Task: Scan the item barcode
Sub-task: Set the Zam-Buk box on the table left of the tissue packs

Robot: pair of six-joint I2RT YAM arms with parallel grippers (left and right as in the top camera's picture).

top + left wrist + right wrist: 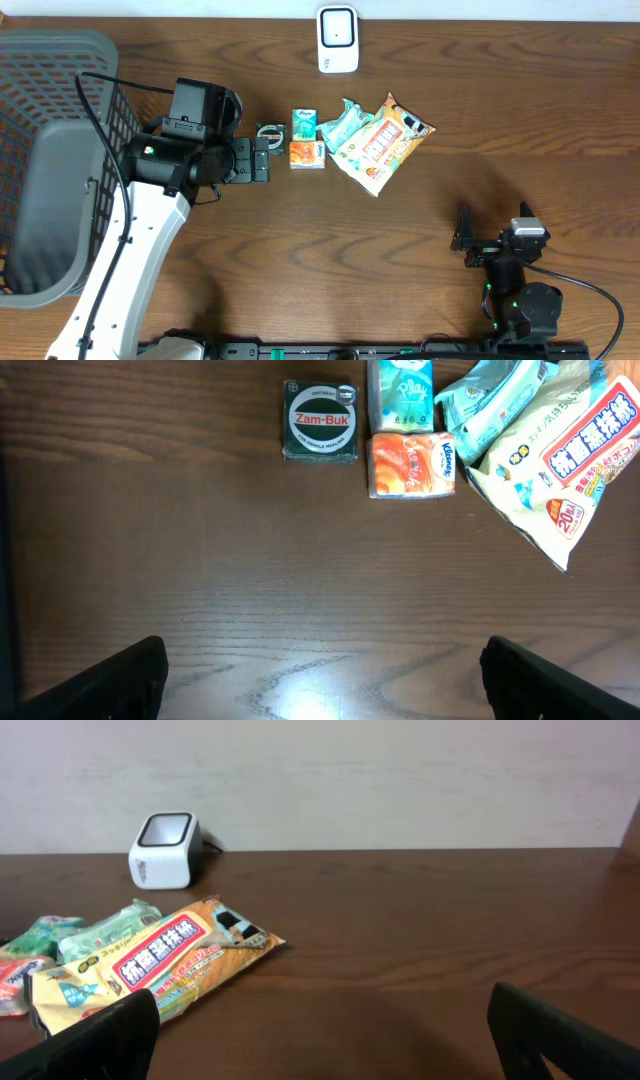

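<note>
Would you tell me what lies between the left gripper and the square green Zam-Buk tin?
Only bare wooden tabletop, seen in the left wrist view.

You have a white scanner [338, 38] standing upright at twelve o'clock. Near centre, items lie flat: a green Zam-Buk tin [320, 422]; at its three o'clock, a green tissue pack [400, 392] touching an orange one [411, 464]; then a teal pouch [495, 405] and a tilted orange-white packet [383, 143].

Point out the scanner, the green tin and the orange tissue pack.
scanner [338, 38], overhead view, on its top face.
green tin [320, 422], left wrist view, centre of its lid.
orange tissue pack [405, 465], left wrist view, middle of its top.
</note>
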